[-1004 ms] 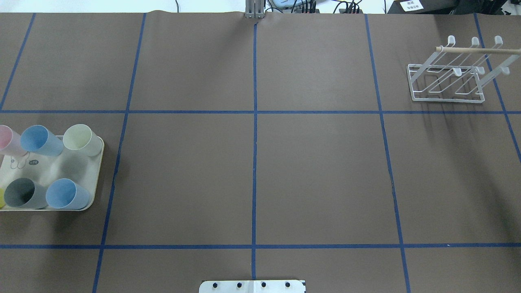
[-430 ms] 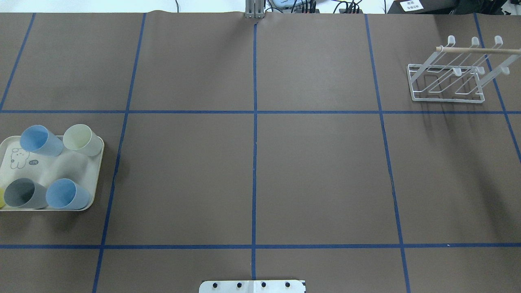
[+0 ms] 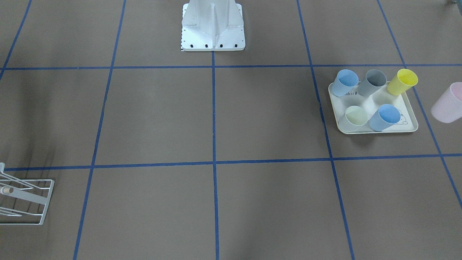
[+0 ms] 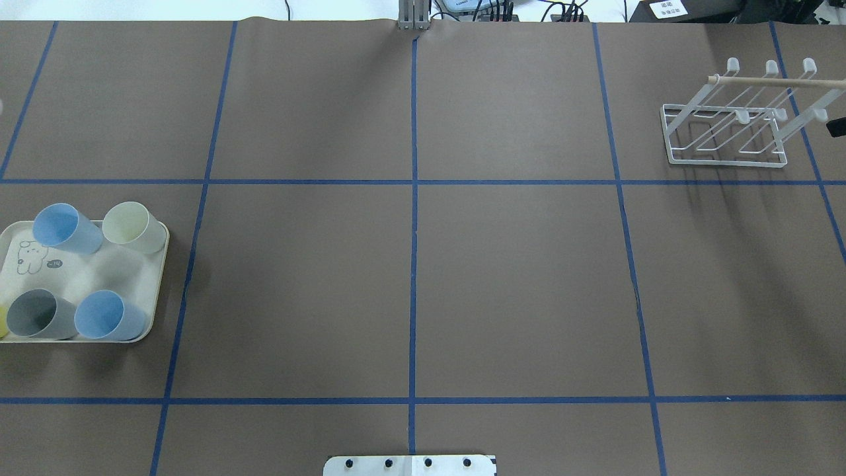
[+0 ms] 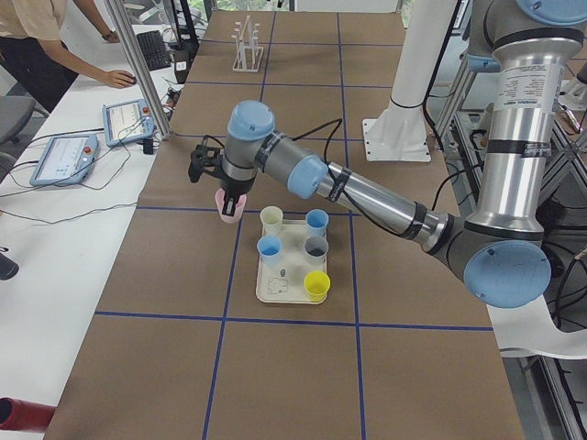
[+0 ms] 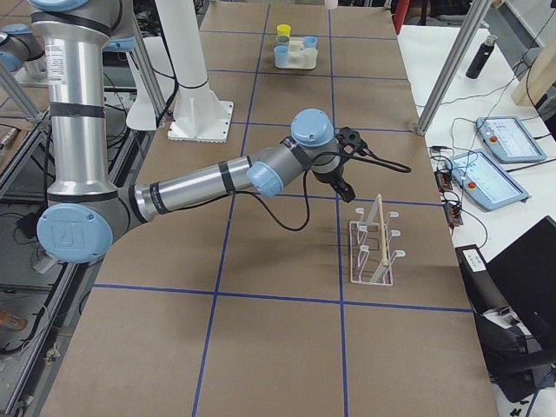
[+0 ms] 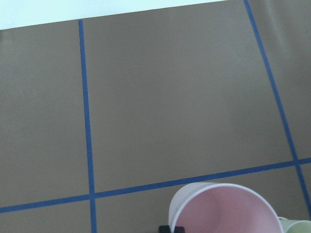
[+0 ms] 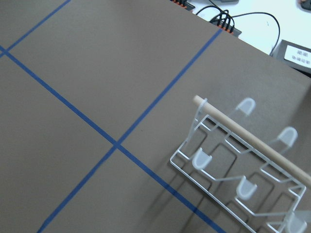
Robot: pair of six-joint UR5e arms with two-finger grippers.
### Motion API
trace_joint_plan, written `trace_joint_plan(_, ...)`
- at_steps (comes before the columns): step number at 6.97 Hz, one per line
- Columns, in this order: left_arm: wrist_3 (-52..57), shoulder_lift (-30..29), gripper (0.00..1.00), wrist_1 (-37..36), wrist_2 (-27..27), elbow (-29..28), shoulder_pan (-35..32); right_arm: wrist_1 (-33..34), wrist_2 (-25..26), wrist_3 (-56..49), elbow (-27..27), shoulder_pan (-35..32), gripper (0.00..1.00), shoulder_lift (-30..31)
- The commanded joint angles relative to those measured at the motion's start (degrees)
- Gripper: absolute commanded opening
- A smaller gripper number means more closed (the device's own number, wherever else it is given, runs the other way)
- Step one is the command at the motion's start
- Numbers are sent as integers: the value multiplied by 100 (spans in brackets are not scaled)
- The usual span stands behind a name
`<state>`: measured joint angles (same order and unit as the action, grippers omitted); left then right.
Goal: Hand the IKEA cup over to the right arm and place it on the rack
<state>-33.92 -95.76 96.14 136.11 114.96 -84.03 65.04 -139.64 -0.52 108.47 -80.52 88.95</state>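
Observation:
A pink IKEA cup [image 5: 225, 215] hangs in the air just beyond the far side of the cream tray [image 5: 275, 293], and my left gripper [image 5: 229, 200] is shut on its rim. The same cup [image 3: 448, 103] shows at the front view's right edge. In the left wrist view its open mouth [image 7: 223, 208] fills the bottom. The white wire rack [image 4: 727, 132] with a wooden dowel stands at the far right. My right gripper [image 6: 343, 187] hovers beside the rack [image 6: 372, 252]; only a dark tip [image 4: 838, 125] shows overhead, but it is open.
Several cups, blue, grey, cream and yellow, stand on the tray [image 4: 158, 277]. The robot's white base [image 3: 213, 32] sits at the table's middle edge. Tablets [image 5: 64, 156] and a person's arm are at the side bench beyond the table.
The pink cup stood at the overhead view's left edge a second ago and has since left that view. A dark tip of my right gripper has come in by the rack.

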Motion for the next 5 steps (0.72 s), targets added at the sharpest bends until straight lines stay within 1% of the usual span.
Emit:
trace_joint_plan(1,-2556,-782,0,-192,800,605,411,-323,33,0,7,194,89,-255)
trace_joint_plan(2,-3898,-1334,0,-166,760,737,988,-673,42,43,-10,325,89,-255)
trace_joint_plan(3,-5356,-2027,0,-44,464,730,1655,-694,146,470,16,579,98,-542)
trace_joint_plan(4,-6241,-2565,0,-43,-114,721,2288,-694,373,640,16,1112,98,-1050)
trace_joint_plan(5,-6815,-2962,0,-43,-528,669,2816,-694,880,693,-10,1561,99,-1290)
